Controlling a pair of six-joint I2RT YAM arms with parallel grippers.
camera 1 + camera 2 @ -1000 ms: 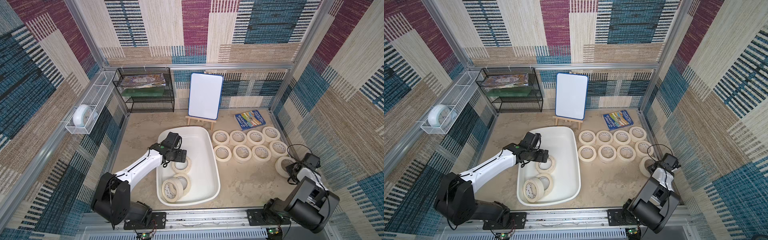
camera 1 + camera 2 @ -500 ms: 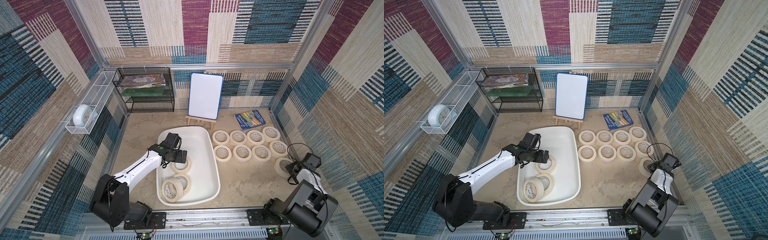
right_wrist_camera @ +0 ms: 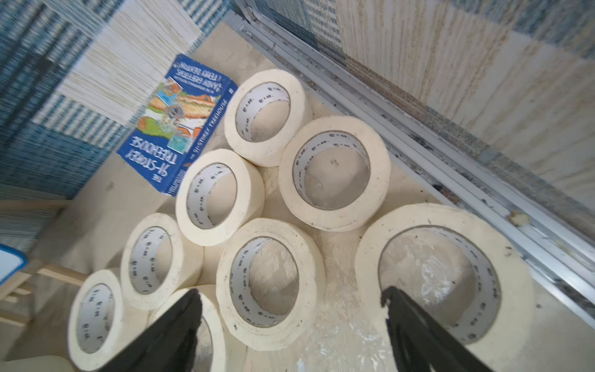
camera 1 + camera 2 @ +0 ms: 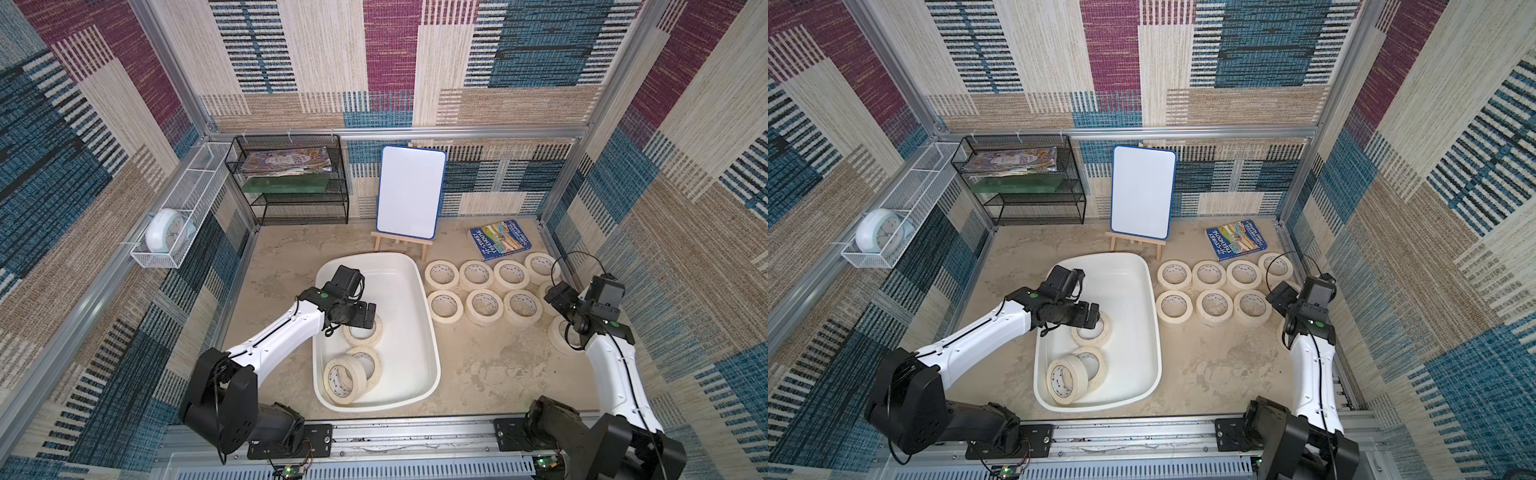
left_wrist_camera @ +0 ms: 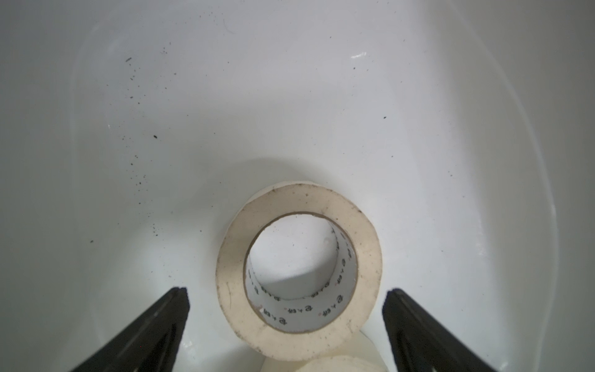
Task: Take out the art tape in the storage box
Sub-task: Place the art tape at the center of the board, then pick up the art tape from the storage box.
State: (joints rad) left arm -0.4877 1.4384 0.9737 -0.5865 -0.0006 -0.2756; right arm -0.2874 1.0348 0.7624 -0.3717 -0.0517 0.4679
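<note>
Tape roll lies hole-up in box, between L fingers, spread wide, so L arm nearer. R fingers, apart w/ nothing held, are over set-out rolls on tabletop.

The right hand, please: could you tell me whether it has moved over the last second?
Yes. The right hand has moved away from the front rail toward the blue book, off the nearest tape roll.
</note>
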